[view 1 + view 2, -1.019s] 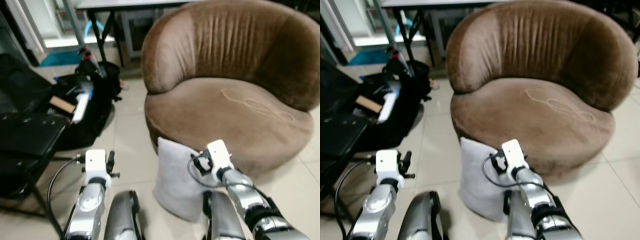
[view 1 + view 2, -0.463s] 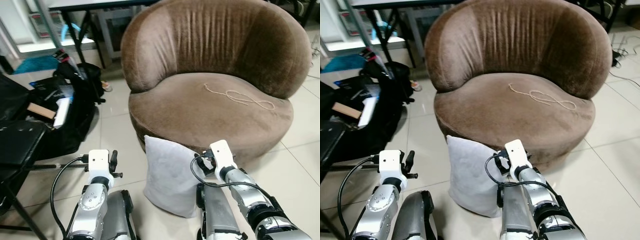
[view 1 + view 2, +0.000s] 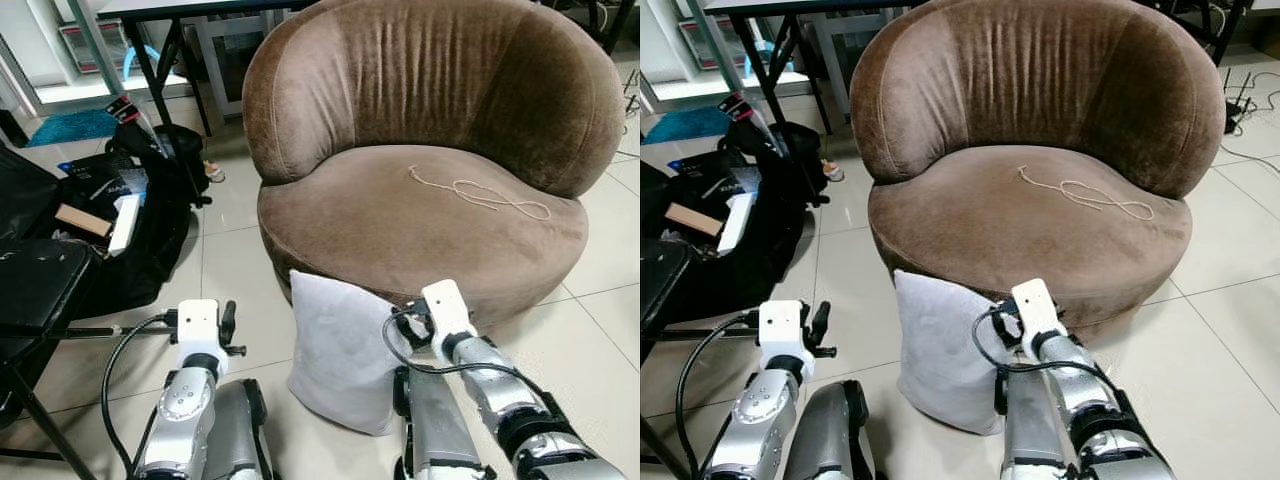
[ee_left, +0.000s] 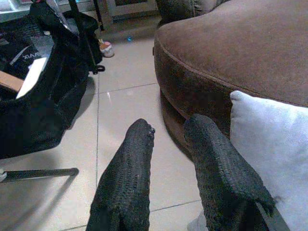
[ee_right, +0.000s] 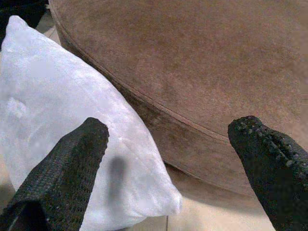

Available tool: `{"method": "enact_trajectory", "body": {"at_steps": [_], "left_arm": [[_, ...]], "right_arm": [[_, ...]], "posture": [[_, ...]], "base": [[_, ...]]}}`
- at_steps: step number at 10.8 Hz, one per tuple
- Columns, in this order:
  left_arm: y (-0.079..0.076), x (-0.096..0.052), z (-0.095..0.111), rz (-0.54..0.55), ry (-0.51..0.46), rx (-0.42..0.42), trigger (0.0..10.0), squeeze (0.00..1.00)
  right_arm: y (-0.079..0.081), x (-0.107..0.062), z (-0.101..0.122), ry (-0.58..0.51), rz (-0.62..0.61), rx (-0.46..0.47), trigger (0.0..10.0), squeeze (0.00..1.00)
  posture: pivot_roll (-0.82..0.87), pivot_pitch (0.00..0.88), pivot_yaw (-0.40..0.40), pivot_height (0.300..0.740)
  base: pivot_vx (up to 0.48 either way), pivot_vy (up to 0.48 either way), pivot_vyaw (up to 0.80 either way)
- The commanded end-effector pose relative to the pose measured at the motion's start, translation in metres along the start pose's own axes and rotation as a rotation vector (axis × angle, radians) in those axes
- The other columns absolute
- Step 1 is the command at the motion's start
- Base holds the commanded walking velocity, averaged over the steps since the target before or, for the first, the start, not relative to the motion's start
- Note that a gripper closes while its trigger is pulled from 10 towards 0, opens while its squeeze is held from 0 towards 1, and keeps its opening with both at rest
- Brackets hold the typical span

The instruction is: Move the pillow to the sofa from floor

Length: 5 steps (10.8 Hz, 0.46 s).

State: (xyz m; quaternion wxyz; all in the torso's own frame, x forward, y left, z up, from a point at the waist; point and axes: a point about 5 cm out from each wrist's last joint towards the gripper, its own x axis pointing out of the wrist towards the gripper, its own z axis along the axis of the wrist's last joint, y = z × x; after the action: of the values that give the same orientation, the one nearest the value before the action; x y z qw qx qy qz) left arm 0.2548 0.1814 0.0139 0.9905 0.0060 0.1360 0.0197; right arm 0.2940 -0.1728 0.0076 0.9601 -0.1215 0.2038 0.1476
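Left eye view | pillow [image 3: 340,350] lower right corner hidden by right arm [image 3: 480,375]

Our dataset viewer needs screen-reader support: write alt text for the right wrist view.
A white pillow stands on the floor, leaning against the base of a brown sofa. The right end effector is open, one black finger in front of the pillow, the other by the sofa's base.

Pale tiled floor [image 3: 235,300] is carrying everything here. A round brown sofa [image 3: 430,150] is sitting on it across the centre and upper right of the frame. 1 light grey pillow [image 3: 340,350] is standing upright on the tiles at lower centre, leaning against the sofa's base. An open black bag [image 3: 120,215] is lying on the floor at left.
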Motion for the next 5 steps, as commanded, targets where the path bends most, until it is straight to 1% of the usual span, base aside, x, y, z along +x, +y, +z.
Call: {"method": "enact_trajectory", "body": {"at_steps": [1, 3, 4, 5], "left_arm": [[0.000, 0.000, 0.002, -0.005, -0.003, 0.008, 10.0, 0.00], [-0.001, 0.000, 0.002, -0.005, -0.003, 0.005, 10.0, 0.00], [-0.002, 0.000, 0.002, -0.005, -0.003, 0.003, 10.0, 0.00], [-0.003, 0.000, 0.001, -0.005, -0.002, 0.001, 10.0, 0.00]], "right_arm": [[-0.007, 0.004, 0.013, -0.023, -0.001, -0.024, 10.0, 0.00], [-0.016, 0.005, 0.018, -0.015, 0.006, -0.060, 10.0, 0.00], [-0.018, 0.005, 0.020, -0.010, 0.010, -0.069, 10.0, 0.00], [-0.018, 0.006, 0.021, 0.004, 0.035, -0.105, 10.0, 0.00]], "posture": [[-0.13, 0.000, 0.077, 0.501], [-0.13, 0.000, 0.071, 0.501], [-0.13, 0.000, 0.068, 0.501], [-0.13, 0.000, 0.065, 0.501]], "base": [[0.000, 0.000, 0.00], [0.000, 0.000, 0.00], [0.000, 0.000, 0.00], [0.000, 0.000, 0.00]]}}
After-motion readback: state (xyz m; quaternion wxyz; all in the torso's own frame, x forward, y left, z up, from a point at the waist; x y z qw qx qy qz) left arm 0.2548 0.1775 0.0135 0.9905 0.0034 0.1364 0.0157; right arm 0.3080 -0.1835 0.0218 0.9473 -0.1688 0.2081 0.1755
